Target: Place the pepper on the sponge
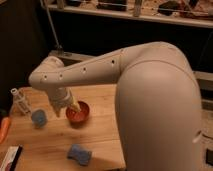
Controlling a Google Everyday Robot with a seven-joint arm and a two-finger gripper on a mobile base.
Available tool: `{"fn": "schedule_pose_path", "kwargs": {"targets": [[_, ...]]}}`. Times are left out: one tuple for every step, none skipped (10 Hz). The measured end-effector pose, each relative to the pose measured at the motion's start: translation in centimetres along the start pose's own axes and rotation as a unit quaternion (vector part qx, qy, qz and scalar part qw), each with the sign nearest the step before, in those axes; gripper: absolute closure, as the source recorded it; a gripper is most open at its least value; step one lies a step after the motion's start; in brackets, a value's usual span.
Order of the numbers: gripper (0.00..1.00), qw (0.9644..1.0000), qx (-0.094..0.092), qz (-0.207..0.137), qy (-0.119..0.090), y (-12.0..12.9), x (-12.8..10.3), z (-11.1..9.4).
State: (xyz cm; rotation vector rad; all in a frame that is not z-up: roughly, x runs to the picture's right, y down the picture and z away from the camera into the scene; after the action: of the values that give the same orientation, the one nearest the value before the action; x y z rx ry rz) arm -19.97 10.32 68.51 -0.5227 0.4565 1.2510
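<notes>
Camera view: 1 pepper (pixel 4 129), 1 sponge (pixel 79 154), 1 bowl (pixel 80 116), 1 cup (pixel 38 117); gripper (pixel 70 107) at the bowl, grasp impossible to tell.

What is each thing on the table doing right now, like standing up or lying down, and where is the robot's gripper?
pepper: lying on the table at the left edge, not held.
sponge: lying flat near the front edge, nothing on it.
bowl: sitting right way up.
blue cup: standing upright, left of the bowl.
bottle: standing upright at the back left.
gripper: down low at the bowl's left rim, away from the pepper.
</notes>
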Motion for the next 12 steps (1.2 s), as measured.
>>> {"fn": "schedule_pose_path", "kwargs": {"targets": [[0.35, 0.9999, 0.003, -0.013, -0.001, 1.3, -0.1, -0.1], [0.35, 0.9998, 0.005, -0.021, -0.001, 2.1, -0.2, -0.2], [0.35, 0.9995, 0.006, -0.031, -0.002, 3.6, -0.3, -0.3], [0.35, 0.9994, 0.007, -0.035, -0.002, 4.3, -0.4, -0.3], [0.35, 0.9992, 0.007, -0.040, -0.003, 5.1, -0.4, -0.4], [0.35, 0.9989, 0.008, -0.047, -0.005, 6.3, -0.4, -0.4], [0.35, 0.9987, 0.008, -0.050, -0.006, 6.8, -0.4, -0.5], [0.35, 0.9985, 0.007, -0.054, -0.007, 7.6, -0.4, -0.5], [0.35, 0.9981, 0.004, -0.060, -0.008, 8.5, -0.3, -0.5], [0.35, 0.9978, 0.002, -0.065, -0.008, 9.3, -0.2, -0.5], [0.35, 0.9974, -0.003, -0.072, -0.006, 10.3, 0.0, -0.5], [0.35, 0.9971, -0.008, -0.076, -0.003, 11.1, 0.1, -0.5]]}}
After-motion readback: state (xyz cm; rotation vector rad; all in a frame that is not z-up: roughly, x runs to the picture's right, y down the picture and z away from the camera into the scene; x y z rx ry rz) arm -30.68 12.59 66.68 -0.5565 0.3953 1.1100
